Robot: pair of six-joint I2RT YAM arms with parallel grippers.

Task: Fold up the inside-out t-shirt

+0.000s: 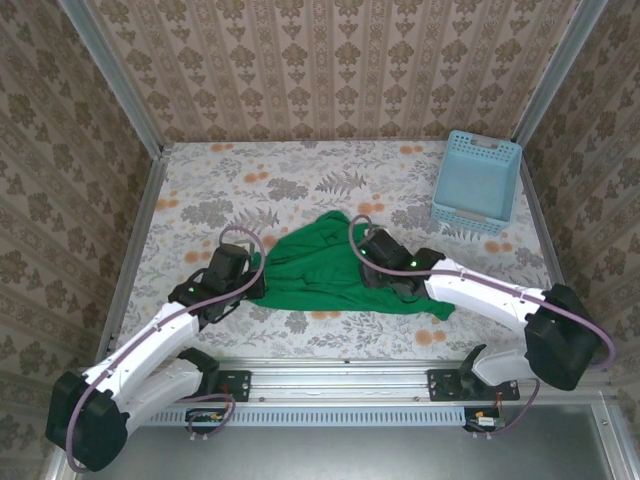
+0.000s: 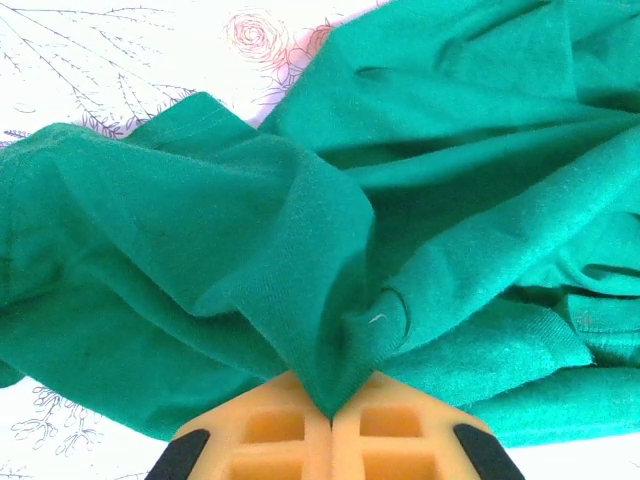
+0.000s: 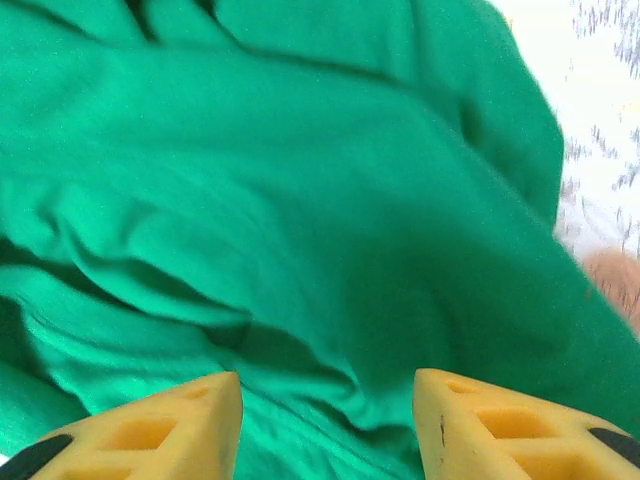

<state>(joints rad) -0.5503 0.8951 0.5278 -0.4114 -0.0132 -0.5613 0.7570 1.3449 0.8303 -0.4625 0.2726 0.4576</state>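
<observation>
Top external view: the green t-shirt [image 1: 330, 268] lies crumpled in a heap on the floral bench [image 1: 200, 185]. The left arm [image 1: 150, 345] reaches to the shirt's left edge and the right arm [image 1: 480, 290] onto its right half. Fingertips are hidden under the wrist housings here, so grip can't be read from above. A light blue lattice basket [image 1: 470, 215] stands well apart from the shirt, off to its far right.

Left wrist view: the left claw [image 2: 332, 405] is clamped, yellow pads [image 2: 270, 430] pressed together w/ a bunched fold of shirt pinched btw them. The fold rises as a ridge away from the pads. Pad bases are cut off at the frame bottom. Can't tell which part of the shirt is pinched, hem, sleeve or neck.

Right wrist view: the right claw [image 3: 328, 385] has its pads parted w/ a clear gap and grips nothing. Shirt cloth spreads just past the tips. The pic is blurred, so can't tell if the tips touch the cloth.
</observation>
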